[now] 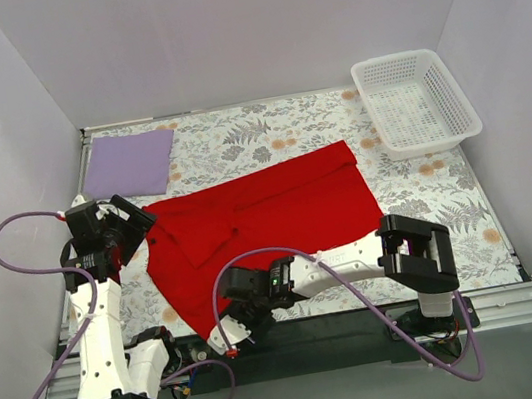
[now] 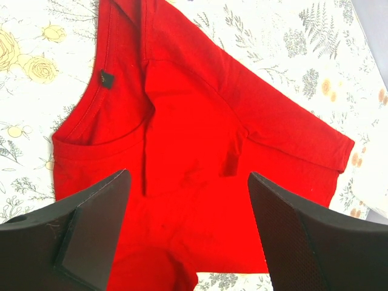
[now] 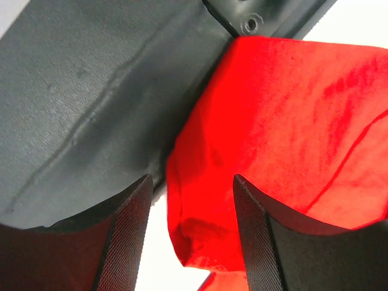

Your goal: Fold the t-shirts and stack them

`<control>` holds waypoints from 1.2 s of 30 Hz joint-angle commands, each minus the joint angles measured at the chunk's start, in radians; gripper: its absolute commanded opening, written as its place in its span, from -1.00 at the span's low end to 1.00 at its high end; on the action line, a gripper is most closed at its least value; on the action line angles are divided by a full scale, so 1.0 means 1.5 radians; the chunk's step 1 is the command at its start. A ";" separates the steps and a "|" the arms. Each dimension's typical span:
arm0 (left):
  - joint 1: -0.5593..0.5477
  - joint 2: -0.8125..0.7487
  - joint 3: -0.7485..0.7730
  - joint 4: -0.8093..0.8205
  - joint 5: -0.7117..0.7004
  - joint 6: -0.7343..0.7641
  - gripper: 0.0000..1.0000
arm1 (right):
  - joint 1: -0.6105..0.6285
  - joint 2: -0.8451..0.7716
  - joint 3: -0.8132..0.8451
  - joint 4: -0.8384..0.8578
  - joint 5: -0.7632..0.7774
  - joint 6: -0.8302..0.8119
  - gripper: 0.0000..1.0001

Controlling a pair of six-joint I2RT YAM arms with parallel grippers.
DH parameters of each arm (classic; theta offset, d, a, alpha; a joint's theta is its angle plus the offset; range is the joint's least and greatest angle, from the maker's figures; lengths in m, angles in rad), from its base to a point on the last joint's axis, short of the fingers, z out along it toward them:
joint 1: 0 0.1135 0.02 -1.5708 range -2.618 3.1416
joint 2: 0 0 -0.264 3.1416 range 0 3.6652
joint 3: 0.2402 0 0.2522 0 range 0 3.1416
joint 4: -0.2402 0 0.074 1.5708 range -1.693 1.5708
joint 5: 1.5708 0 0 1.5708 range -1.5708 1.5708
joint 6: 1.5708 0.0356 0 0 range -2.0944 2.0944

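Observation:
A bright red t-shirt (image 1: 269,219) lies spread and slanted across the middle of the table, collar toward the left. My left gripper (image 1: 136,223) hovers open over the collar end; in the left wrist view (image 2: 188,224) red cloth (image 2: 200,121) shows between the fingers and neither pad touches it. My right gripper (image 1: 227,335) is at the shirt's near corner by the table's front edge. In its wrist view (image 3: 191,236) the jaws stand apart astride that rumpled red corner (image 3: 291,121), with a gap on the left side. A lavender t-shirt (image 1: 129,163) lies folded flat at the back left.
A white mesh basket (image 1: 416,102) stands at the back right. The floral tablecloth (image 1: 418,201) shows to the right of the shirt. A black rail (image 3: 91,91) runs along the table's front edge under my right gripper. White walls close in on three sides.

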 commanded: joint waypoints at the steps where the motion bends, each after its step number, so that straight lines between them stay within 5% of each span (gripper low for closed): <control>1: 0.003 -0.015 0.031 -0.019 -0.009 0.000 0.54 | 0.008 0.013 0.022 0.015 0.003 0.018 0.22; 8: 0.003 -0.021 0.031 -0.024 0.003 0.003 0.54 | 0.010 0.039 0.033 0.015 0.020 0.033 0.02; 25: 0.002 -0.021 0.035 -0.031 0.025 0.012 0.52 | -0.014 0.012 0.045 0.016 0.021 0.067 -0.97; 36: 0.002 -0.023 0.018 -0.016 0.080 0.024 0.52 | -0.112 0.000 0.073 0.001 -0.095 0.124 -0.97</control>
